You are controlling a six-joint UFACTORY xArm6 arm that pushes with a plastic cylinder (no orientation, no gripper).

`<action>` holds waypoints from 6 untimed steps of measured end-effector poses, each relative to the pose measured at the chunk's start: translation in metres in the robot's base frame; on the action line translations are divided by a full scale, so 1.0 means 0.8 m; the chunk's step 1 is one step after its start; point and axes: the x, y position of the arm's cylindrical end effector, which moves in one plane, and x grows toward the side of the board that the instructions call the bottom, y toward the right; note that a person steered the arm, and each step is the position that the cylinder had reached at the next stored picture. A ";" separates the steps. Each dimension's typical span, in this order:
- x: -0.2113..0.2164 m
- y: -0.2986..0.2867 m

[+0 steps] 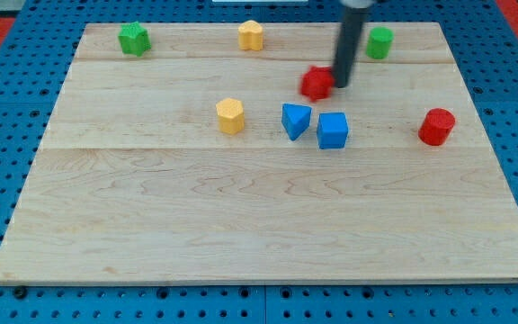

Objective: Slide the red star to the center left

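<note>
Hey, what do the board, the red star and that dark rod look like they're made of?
The board looks like pale unvarnished wood: grain lines and plank seams show. The red star seems painted wood or plastic, with flat, even colour; I cannot tell which. The rod looks like matte dark plastic or rubber-coated metal, without glare; my tip sits against the star's right side.

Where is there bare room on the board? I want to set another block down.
Free: the whole wooden board below the yellow block and blue cube. Crowded: my tip by the red star, above the blue triangular block.
</note>
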 end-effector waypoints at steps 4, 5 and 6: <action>0.010 -0.278; 0.015 -0.283; 0.032 -0.224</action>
